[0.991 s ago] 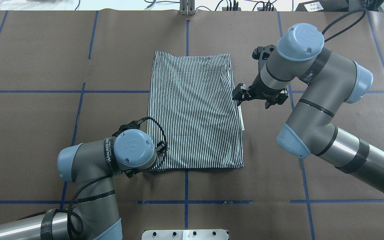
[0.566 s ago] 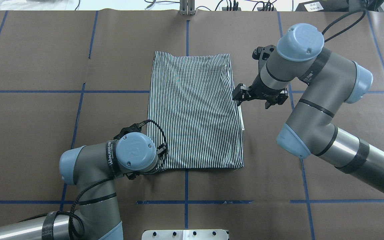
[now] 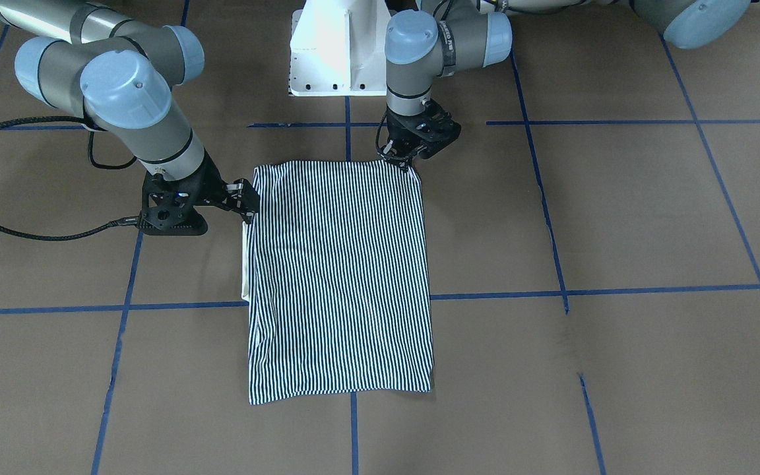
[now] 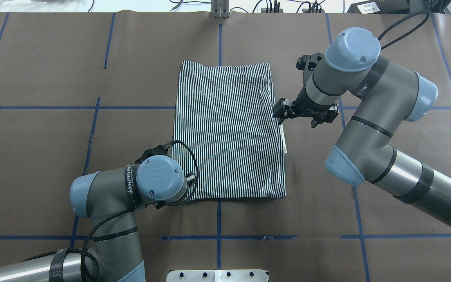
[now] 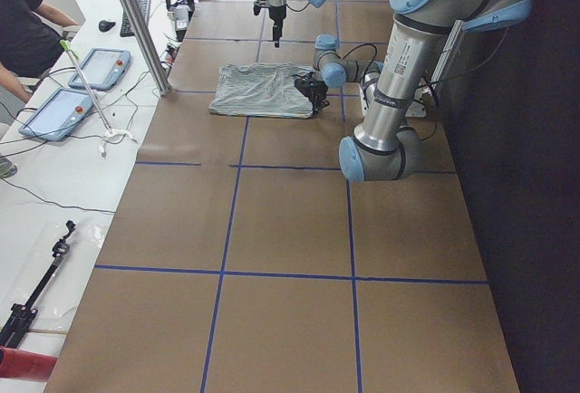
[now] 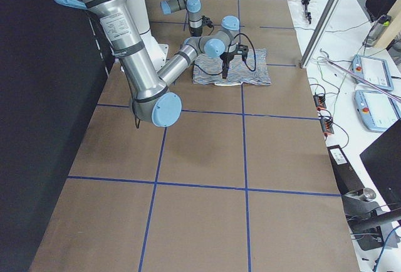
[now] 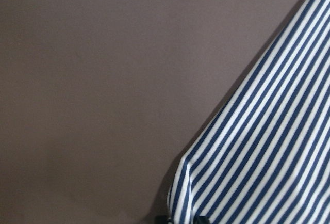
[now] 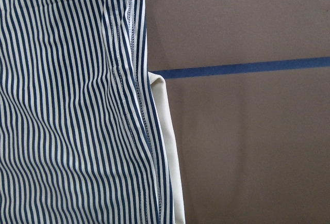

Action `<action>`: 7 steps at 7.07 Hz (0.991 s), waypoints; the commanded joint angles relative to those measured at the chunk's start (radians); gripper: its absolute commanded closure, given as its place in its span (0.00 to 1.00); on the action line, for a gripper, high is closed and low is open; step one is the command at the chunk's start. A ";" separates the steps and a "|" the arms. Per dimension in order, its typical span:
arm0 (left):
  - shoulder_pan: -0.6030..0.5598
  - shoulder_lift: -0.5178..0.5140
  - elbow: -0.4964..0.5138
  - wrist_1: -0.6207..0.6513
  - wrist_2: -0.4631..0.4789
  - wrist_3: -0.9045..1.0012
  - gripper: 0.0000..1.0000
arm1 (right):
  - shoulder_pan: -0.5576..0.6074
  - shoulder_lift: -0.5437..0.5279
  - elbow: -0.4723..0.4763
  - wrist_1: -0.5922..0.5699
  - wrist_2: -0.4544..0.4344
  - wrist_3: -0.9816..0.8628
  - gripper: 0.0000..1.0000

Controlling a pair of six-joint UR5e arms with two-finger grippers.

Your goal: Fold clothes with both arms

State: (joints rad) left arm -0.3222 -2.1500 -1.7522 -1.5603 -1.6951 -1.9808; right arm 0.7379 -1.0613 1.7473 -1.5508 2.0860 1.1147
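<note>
The striped shirt (image 4: 227,129) lies folded into a flat rectangle mid-table, also seen in the front view (image 3: 340,277). A cream collar edge (image 8: 167,146) peeks out along its right side. My left gripper (image 3: 403,158) sits at the shirt's near-left corner, mostly hidden under its wrist in the overhead view. In the left wrist view that striped corner (image 7: 268,146) rises off the brown table between dark fingertips, so it is shut on the cloth. My right gripper (image 4: 281,115) stands at the shirt's right edge; it looks open, and no fingertips show in its wrist view.
Brown paper with blue tape lines (image 4: 218,39) covers the table. The white pedestal base (image 3: 337,53) stands at the robot's side. A side bench with tablets (image 5: 95,67) stands beyond the far edge.
My left arm has shifted slightly toward the robot's side at the shirt's near-left corner. The right arm and the shirt's outline have not moved.
</note>
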 commanded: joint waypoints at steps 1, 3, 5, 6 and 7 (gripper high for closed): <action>-0.003 -0.001 -0.009 -0.001 -0.006 0.002 1.00 | -0.002 0.000 0.004 0.000 0.002 0.013 0.00; -0.009 0.022 -0.032 0.000 -0.002 0.134 1.00 | -0.046 0.001 0.043 0.003 -0.015 0.170 0.00; -0.011 0.050 -0.047 -0.032 -0.006 0.265 1.00 | -0.130 0.007 0.063 0.003 -0.079 0.393 0.00; -0.011 0.053 -0.071 -0.033 -0.006 0.307 1.00 | -0.184 0.004 0.087 0.005 -0.143 0.537 0.00; -0.009 0.052 -0.082 -0.035 -0.008 0.307 1.00 | -0.254 0.003 0.107 0.003 -0.205 0.651 0.00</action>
State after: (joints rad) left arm -0.3322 -2.0998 -1.8168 -1.5908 -1.7009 -1.6995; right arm 0.5634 -1.0569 1.8293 -1.5471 1.9551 1.6108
